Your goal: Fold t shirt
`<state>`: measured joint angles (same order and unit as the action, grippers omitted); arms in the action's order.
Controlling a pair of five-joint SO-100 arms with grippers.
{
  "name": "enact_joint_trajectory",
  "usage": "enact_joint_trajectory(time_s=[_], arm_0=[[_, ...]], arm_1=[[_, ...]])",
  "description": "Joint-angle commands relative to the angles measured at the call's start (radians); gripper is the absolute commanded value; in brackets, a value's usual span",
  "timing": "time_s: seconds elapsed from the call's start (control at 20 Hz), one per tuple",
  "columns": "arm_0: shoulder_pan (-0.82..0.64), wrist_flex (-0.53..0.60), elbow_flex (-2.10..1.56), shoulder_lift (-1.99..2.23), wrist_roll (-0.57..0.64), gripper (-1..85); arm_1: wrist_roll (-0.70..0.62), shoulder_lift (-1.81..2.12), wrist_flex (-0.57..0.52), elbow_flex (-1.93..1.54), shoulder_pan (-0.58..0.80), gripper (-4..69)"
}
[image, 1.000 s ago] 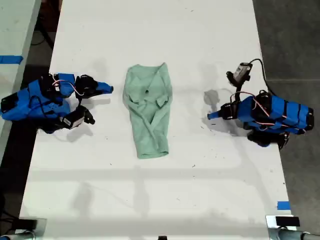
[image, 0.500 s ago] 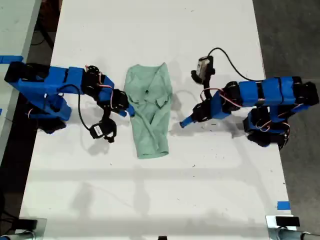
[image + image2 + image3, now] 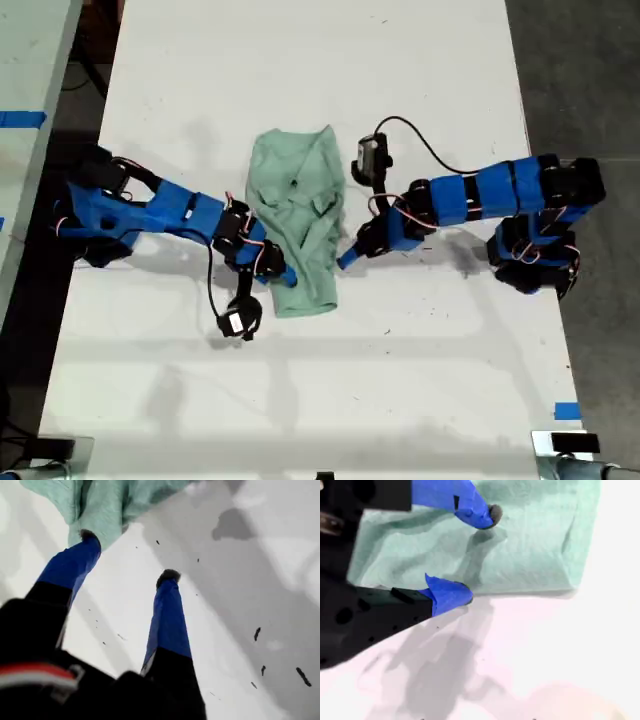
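The pale mint-green t shirt (image 3: 298, 200) lies wrinkled and lengthwise in the middle of the white table (image 3: 320, 400). My first gripper (image 3: 347, 260) reaches in from the exterior view's right and stands open at the shirt's side edge. In the first wrist view one fingertip (image 3: 90, 536) hovers over the shirt's edge and the other above bare table. My second gripper (image 3: 283, 275) comes from the exterior view's left, open. It straddles the opposite edge near the hem, with one finger (image 3: 490, 514) over the shirt (image 3: 535, 540) and the other at its border.
The table's long sides drop to dark floor (image 3: 590, 80) on the exterior view's right and a gap beside another surface (image 3: 30, 60) on its left. Blue tape (image 3: 566, 411) marks the near right corner in that view. Small dark specks dot the tabletop.
Both arms have stretched in from the table's sides to the shirt. Their grippers went from well clear of it to its two side edges. The shirt has not moved.
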<state>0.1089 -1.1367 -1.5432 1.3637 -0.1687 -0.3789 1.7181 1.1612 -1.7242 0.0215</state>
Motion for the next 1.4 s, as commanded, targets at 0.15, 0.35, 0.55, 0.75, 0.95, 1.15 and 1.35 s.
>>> enact_joint_trajectory(time_s=[0.15,0.35,0.55,0.75,0.95,1.15,1.35], arm_0=[[0.08,0.035,0.135,-0.126,-0.06,19.1],[0.101,0.051,0.201,-0.196,-0.091,-0.3],[0.095,0.052,0.206,-0.19,-0.091,-0.3],[0.095,0.048,0.206,-0.184,-0.091,-0.3],[0.097,0.029,0.206,-0.169,-0.086,-0.3],[0.121,0.012,0.206,-0.098,-0.06,-0.3],[0.186,-0.003,0.339,-0.067,0.017,-0.3]], arm_1=[[-0.015,-0.084,0.017,0.189,-0.044,25.5],[-0.003,-0.187,0.015,0.302,-0.091,25.6],[0.015,-0.371,0.028,0.462,-0.129,25.8],[0.029,-0.546,0.035,0.591,-0.161,16.2],[0.04,-0.563,0.038,0.601,-0.176,1.2],[0.034,-0.577,0.097,0.675,-0.218,0.9],[0.035,-0.568,0.13,0.796,-0.288,0.9]])
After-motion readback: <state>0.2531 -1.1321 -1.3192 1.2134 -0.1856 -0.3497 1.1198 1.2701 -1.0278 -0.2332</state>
